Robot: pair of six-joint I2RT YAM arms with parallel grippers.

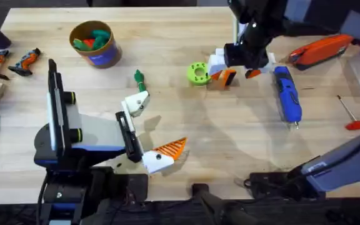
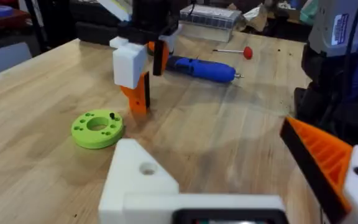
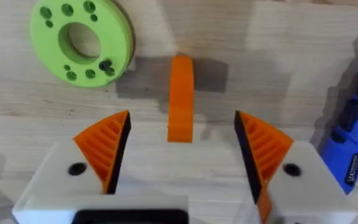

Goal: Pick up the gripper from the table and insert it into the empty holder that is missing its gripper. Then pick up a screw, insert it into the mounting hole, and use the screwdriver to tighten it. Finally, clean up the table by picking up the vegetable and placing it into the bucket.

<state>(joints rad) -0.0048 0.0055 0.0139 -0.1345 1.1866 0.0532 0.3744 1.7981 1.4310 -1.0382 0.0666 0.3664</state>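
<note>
The loose orange gripper (image 1: 229, 77) rests on the table beside the lime-green disc (image 1: 197, 74). My right gripper (image 1: 233, 74) hovers over it, open, with the wedge (image 3: 180, 96) between and just ahead of its two orange pads (image 3: 107, 146). The left gripper (image 1: 154, 128) is open near the table's front. One of its fingers is the bare white holder (image 1: 136, 103) (image 2: 142, 180); the other carries an orange pad (image 2: 325, 158). The blue screwdriver (image 1: 287, 94) lies to the right. The dark green vegetable (image 1: 139, 79) lies near the tan bucket (image 1: 94, 42).
A small dark piece (image 3: 105, 65) sits on the green disc (image 3: 81, 40). A thin red-handled tool (image 1: 354, 115) and an orange-and-black tool (image 1: 320, 50) lie at the right. The bucket holds coloured toys. More tools (image 1: 24, 61) lie at the far left.
</note>
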